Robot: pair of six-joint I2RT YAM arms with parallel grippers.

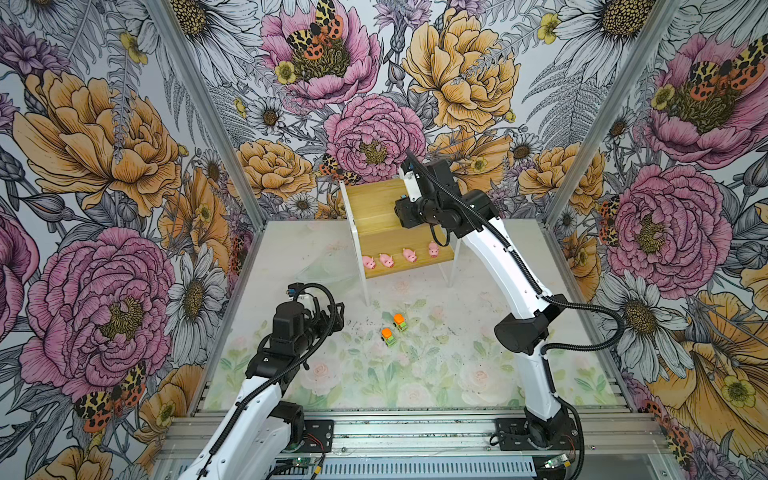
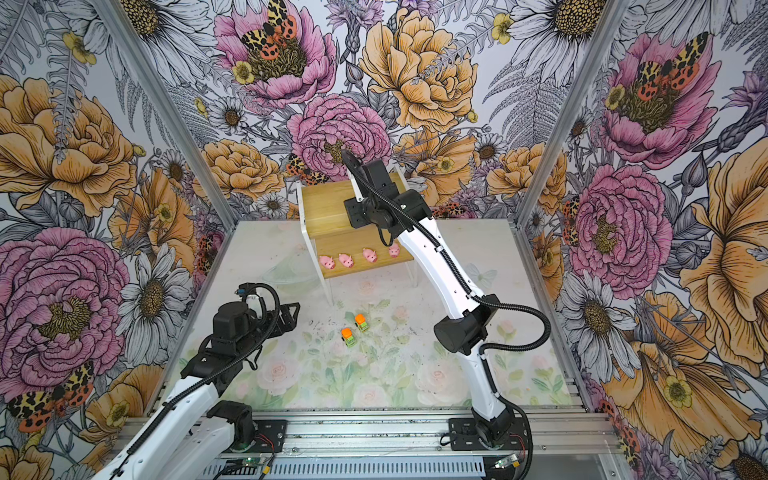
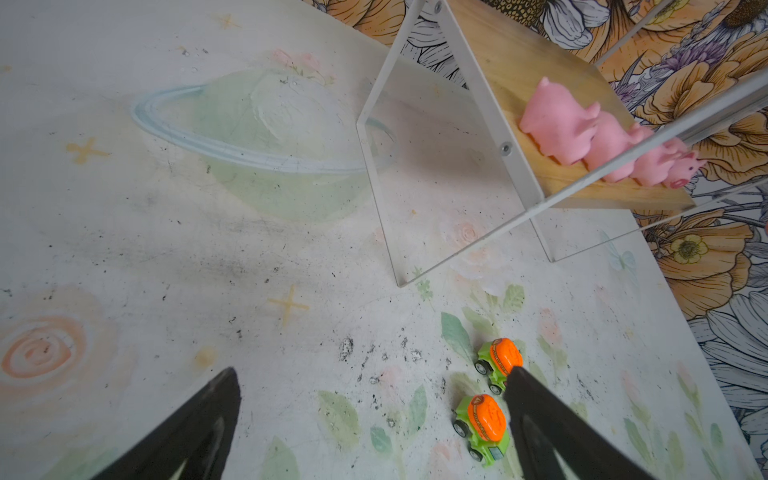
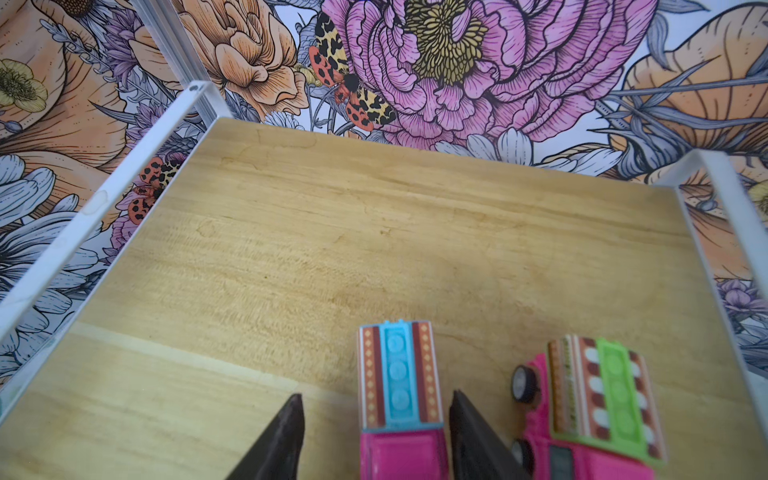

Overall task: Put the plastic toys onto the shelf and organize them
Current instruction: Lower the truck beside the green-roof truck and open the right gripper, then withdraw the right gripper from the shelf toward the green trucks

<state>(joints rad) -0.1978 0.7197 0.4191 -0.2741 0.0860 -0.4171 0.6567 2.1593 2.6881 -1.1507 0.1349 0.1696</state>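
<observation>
The shelf (image 1: 370, 203) stands at the back of the table. Several pink pigs (image 1: 386, 260) stand in a row on its lower board. In the right wrist view my right gripper (image 4: 376, 395) is open over the upper board (image 4: 332, 232). A pink striped car with a blue roof (image 4: 397, 374) sits between the fingers with a gap on each side. A second pink car with a green roof (image 4: 598, 399) lies beside it. Two green trucks with orange tops (image 1: 400, 322) (image 1: 387, 336) sit on the table. My left gripper (image 3: 373, 370) hangs open beside them, holding nothing.
The right arm (image 1: 490, 245) reaches over the shelf's right side and hides both cars in both top views. White legs (image 3: 436, 174) hold the shelf up. Flowered walls (image 1: 104, 166) close in the table on three sides, and a metal rail (image 1: 374, 424) runs along the front.
</observation>
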